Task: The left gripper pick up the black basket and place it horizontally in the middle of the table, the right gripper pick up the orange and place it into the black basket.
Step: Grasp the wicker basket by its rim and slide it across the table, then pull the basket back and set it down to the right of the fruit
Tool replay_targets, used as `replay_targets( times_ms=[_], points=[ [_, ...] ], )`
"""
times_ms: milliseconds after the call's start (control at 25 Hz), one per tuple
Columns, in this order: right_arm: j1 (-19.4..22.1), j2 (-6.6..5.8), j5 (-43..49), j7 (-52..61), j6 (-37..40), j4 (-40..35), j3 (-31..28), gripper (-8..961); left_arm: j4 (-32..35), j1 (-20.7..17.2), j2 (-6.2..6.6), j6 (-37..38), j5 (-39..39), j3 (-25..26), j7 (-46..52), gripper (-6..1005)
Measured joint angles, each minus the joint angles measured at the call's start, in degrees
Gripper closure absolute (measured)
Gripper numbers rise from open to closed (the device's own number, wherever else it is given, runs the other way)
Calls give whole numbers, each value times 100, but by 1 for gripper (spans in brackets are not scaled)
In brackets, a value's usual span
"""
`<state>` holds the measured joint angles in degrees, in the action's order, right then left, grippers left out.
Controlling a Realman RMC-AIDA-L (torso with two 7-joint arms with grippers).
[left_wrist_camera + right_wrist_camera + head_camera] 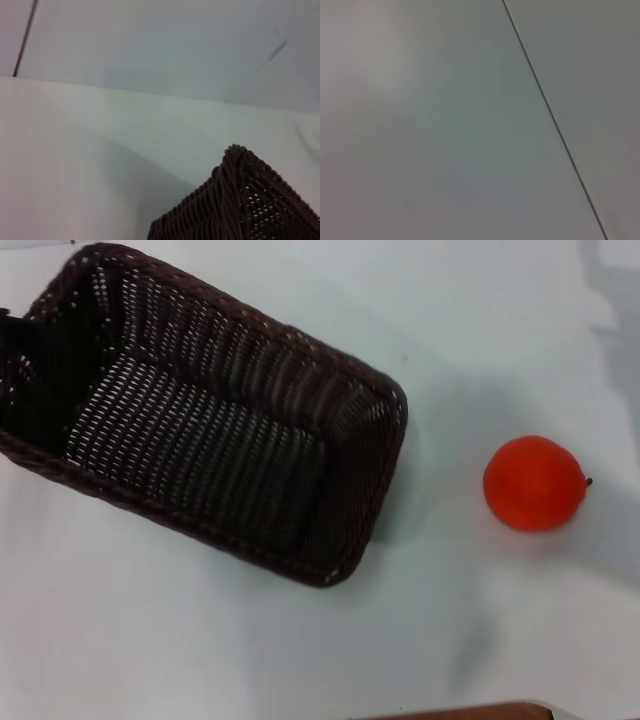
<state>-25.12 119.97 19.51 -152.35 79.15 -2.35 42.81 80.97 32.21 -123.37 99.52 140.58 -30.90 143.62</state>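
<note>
The black basket [215,425] lies askew on the left half of the white table [200,640], its long side running from the far left toward the middle. One braided corner of it shows in the left wrist view [240,205]. My left gripper [18,350] is a black shape at the basket's far-left short end, over the rim there. The orange [535,483] sits alone on the table to the right of the basket, well apart from it, with its small dark stem pointing right. My right gripper is out of view; the right wrist view shows only a plain grey surface.
A brown edge [470,710] shows at the near side of the table. A grey shadow falls on the far right of the table [615,310]. White tabletop lies between the basket and the orange.
</note>
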Motion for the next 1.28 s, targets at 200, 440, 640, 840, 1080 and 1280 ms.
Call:
replay_targets(
  times_ms=[200, 440, 640, 840, 1080, 1280],
  points=[
    [-2, -1, 0, 60, -83, -17, -1, 311, -262, -181, -17, -38, -383, 356, 100, 825],
    [3, 0, 0, 66, -140, 9, -1, 317, -914, -591, -43, -486, -1124, 439, 235, 825],
    [7, 1, 0, 66, -202, 17, -1, 323, -1362, -885, -60, -872, -1623, 393, 172, 824],
    [5, 10, 0, 65, -216, 20, -1, 344, -1693, -1056, -96, -1084, -1908, 371, 35, 824],
    [0, 9, 0, 65, -220, 24, 0, 369, -2026, -1288, -120, -1336, -2086, 369, -108, 824],
    [-12, 8, 0, 65, -226, 24, 0, 368, -2307, -1383, -125, -1427, -2179, 335, -265, 806]
  ],
)
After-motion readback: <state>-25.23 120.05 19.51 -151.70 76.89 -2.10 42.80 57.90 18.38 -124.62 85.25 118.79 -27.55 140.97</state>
